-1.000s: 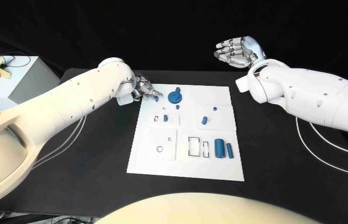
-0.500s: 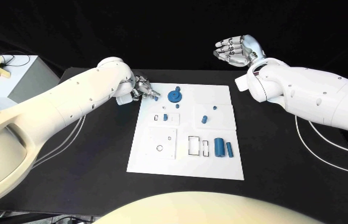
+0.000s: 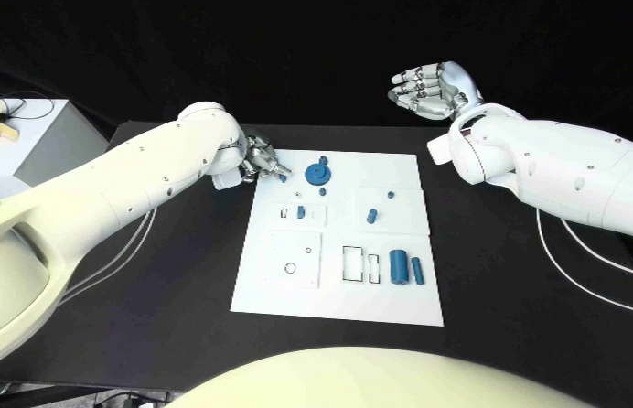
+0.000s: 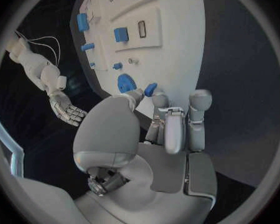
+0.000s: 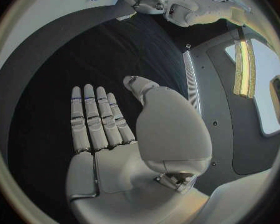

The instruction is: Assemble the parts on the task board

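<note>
White task board (image 3: 396, 298) lying at centre frame on the black table (image 3: 172, 271), carrying small blue parts — a round knobbed part (image 3: 318, 174) near its upper edge, a cylinder (image 3: 399, 268) and a slim bar (image 3: 417, 272) lower right. Left hand (image 3: 259, 164) is reaching over the board's upper-left corner, fingers still part open around a small blue part (image 4: 150, 89); the white arm is hiding much of the hand. Right hand (image 3: 429, 91), upper right, is hanging off the board — fingers slightly curled and together, holding nothing.
</note>
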Available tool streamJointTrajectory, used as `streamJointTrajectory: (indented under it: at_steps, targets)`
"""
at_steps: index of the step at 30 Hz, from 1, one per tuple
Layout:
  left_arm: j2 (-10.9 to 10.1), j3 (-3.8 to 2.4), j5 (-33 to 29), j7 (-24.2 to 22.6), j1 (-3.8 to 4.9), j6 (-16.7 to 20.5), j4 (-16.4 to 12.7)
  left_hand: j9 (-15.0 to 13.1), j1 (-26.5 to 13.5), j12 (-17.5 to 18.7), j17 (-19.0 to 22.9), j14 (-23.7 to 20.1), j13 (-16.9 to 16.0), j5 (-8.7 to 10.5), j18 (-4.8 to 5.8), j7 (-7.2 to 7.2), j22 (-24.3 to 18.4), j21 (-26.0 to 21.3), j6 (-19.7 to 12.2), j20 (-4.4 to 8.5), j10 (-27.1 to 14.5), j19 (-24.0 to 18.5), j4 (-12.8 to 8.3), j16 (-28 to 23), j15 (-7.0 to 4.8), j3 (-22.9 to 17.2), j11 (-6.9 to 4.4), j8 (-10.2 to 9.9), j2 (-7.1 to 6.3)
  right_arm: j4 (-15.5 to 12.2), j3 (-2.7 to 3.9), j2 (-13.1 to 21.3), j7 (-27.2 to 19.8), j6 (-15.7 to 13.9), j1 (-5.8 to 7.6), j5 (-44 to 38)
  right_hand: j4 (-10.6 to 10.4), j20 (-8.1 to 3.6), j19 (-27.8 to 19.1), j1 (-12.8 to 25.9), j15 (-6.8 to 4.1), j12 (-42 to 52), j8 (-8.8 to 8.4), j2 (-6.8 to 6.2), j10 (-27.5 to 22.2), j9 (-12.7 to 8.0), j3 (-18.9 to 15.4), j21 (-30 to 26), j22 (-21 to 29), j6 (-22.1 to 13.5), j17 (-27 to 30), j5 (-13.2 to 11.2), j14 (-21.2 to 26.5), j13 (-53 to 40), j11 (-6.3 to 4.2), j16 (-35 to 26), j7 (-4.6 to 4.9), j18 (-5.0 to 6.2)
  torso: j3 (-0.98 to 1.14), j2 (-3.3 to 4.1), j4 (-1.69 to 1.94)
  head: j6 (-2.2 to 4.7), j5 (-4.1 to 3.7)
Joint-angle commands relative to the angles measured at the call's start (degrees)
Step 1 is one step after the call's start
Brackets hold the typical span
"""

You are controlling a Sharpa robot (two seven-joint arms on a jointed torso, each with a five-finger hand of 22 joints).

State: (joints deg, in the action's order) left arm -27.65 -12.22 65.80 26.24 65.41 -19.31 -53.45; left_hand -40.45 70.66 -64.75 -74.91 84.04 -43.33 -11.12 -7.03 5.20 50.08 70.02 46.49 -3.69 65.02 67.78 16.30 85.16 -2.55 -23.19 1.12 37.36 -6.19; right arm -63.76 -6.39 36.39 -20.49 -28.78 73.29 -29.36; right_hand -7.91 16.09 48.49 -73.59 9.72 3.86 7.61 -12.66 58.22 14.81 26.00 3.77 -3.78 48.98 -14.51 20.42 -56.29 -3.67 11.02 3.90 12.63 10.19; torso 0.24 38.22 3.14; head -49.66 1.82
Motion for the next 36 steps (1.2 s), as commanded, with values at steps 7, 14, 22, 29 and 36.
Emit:
streamJointTrajectory:
  at_steps: [7, 14, 22, 29, 36]
  targets:
    - [0.05, 0.07, -1.40, -0.62, 0.05, -1.81, -0.39, 0.43, 4.81, 0.21, -5.55, 2.41, 0.68, -0.57, -0.78, -0.34, 0.40, 0.51, 0.11, -0.07, -0.20, -0.29, -0.83, 0.59, -0.08, -6.72, -0.44, 0.32, 0.29, 0.10, 0.02, -0.11, -0.58, 0.87, 0.00, 0.00, 0.18, 0.18, -0.40, 0.12, -0.04, -0.29, -0.20, 0.60, 0.04, -0.09, -0.32, -0.10, 0.08, 0.33, 0.05, 0.35, 0.34, 0.06, 0.55, -0.12, 2.20, 0.30, -0.02, -0.03, 0.02, -0.26, 0.09]
    - [-0.23, 0.07, -1.69, -0.73, 0.04, -1.77, -1.10, -0.57, 4.93, 0.55, -5.90, 2.54, 1.08, -0.51, -0.76, -0.14, 0.89, 1.01, -0.31, -0.01, 0.34, -0.35, -4.69, 0.88, -0.07, -18.00, -0.42, 2.60, -1.79, 0.22, 0.01, -0.14, -0.60, 0.92, 0.00, 0.05, 0.17, 0.19, -0.42, 0.13, -0.04, -0.29, -0.23, 0.64, 0.04, -0.12, -0.36, -0.09, 0.08, 0.35, 0.12, 0.36, 0.34, 0.06, 0.56, -0.11, 2.22, 0.30, -0.01, -0.04, 0.00, -0.34, 0.13]
    - [-1.40, 0.06, -2.19, -1.29, 0.02, -0.16, -3.40, -1.61, 2.27, 0.06, -6.96, 3.00, 0.47, -0.62, -0.63, -0.31, 1.83, 1.84, 0.02, 0.08, 1.55, 0.06, -9.19, 1.43, -0.25, -25.10, -0.60, 4.76, -3.00, 0.38, 0.01, -0.17, -0.64, 1.08, -0.04, 0.10, 0.17, 0.19, -0.42, 0.13, -0.04, -0.29, -0.23, 0.64, 0.04, -0.12, -0.36, -0.09, 0.08, 0.35, 0.12, 0.36, 0.34, 0.06, 0.56, -0.11, 2.22, 0.30, 0.01, -0.17, 0.06, -0.34, -0.03]
    - [-3.72, 0.03, -4.46, -0.64, 0.01, 1.28, -7.70, -1.72, 0.96, -0.58, -8.07, 3.47, -0.54, -0.98, -0.45, -0.51, 2.93, 2.56, 0.58, 0.22, 2.72, 0.75, -10.52, 1.92, -0.44, -26.94, -0.81, 5.32, -3.75, 0.61, 0.00, -0.19, -0.69, 1.16, -0.16, 0.14, 0.16, 0.19, -0.44, 0.15, -0.03, -0.29, -0.25, 0.69, 0.04, -0.13, -0.39, -0.09, 0.07, 0.37, 0.18, 0.39, 0.33, 0.06, 0.57, -0.11, 2.22, 0.30, 0.08, -0.35, 0.12, -0.34, 0.06]
    - [-7.20, -0.03, -6.73, 0.98, 0.00, 4.71, -14.07, -1.74, -1.34, -1.45, -9.19, 4.05, -2.01, -3.27, 0.06, -1.04, 5.72, 4.29, 1.57, 0.73, 4.65, 2.84, -12.09, 2.41, -0.97, -28.84, -1.35, 5.97, -4.89, 0.71, 0.00, 0.05, -0.80, 1.13, -0.29, 0.28, 0.16, 0.19, -0.44, 0.15, -0.03, -0.29, -0.25, 0.69, 0.04, -0.13, -0.39, -0.09, 0.07, 0.37, 0.18, 0.39, 0.33, 0.06, 0.57, -0.11, 2.22, 0.30, 0.14, -0.68, 0.37, -0.34, 0.07]
